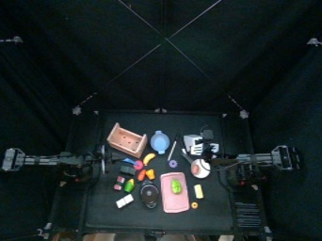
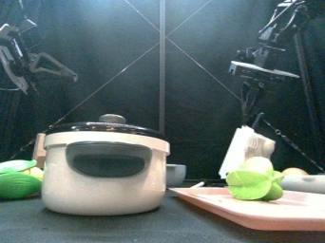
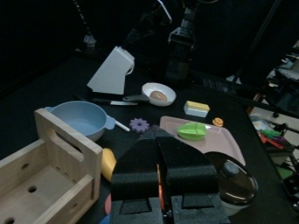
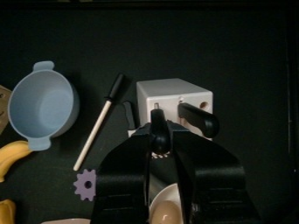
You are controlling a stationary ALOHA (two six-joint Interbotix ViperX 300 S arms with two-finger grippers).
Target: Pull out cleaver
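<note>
At the table's front edge stands a cream cooking pot (image 2: 105, 169) with a dark lid, and beside it a pink cutting board (image 2: 254, 205) carrying a green star-shaped fruit (image 2: 256, 178). From above, the board (image 1: 175, 192) lies near the front, right of middle, with the pot's round lid (image 1: 151, 196) to its left and small toy foods scattered further left.

Behind these, in mid-table, a blue bowl (image 4: 38, 107) with 2 small lugs sits beside a utensil with a black handle and pale shaft (image 4: 100, 120), lying at a slant. A wooden crate (image 1: 126, 139) stands at the left rear.

The white knife block (image 4: 173, 101) stands at the right rear of the table (image 1: 101, 212). A dark handle (image 4: 198, 118), rounded at its end, sticks out of the block's top face, with a second slot beside it; whether this is the cleaver cannot be told, since the blade is hidden inside the block.

The right gripper (image 4: 158, 134) hangs just above the block, its 2 jaws apart with nothing between them. The left gripper (image 3: 163, 150) hovers over the table's left side, jaws closed and empty, well apart from the block (image 3: 112, 70)
</note>
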